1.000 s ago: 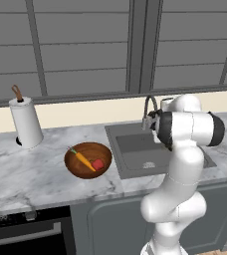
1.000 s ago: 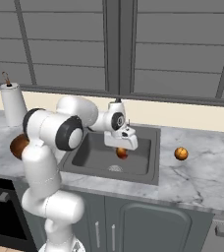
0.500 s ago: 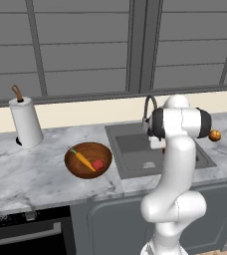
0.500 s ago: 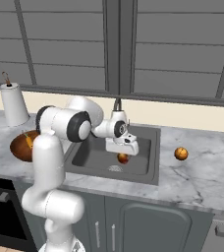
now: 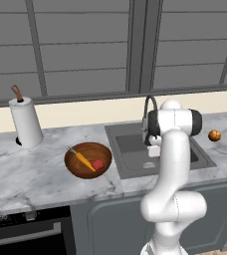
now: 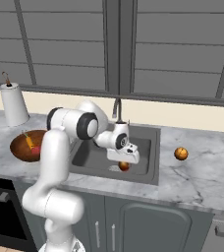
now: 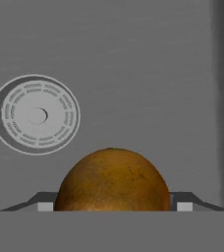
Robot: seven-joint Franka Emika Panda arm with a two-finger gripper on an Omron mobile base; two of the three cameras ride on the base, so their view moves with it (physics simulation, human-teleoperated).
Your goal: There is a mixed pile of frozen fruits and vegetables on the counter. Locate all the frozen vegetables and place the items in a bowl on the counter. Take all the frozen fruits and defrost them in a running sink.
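Note:
One orange-brown ball sits between my fingertips, low over the dark grey sink floor. From the right base view, my gripper hangs inside the sink, shut on this ball near the basin's front wall. The other orange-brown ball lies on the counter right of the sink, also the ball. The wooden bowl left of the sink holds the carrot and the red piece.
The round drain lies beside the held ball. A curved faucet stands behind the basin. A paper towel roll stands at the counter's back left. The marble counter runs to both sides.
My gripper has come down deeper into the sink with the ball in it. The arm's elbow has swung to the right. The bowl and the other ball have stayed put.

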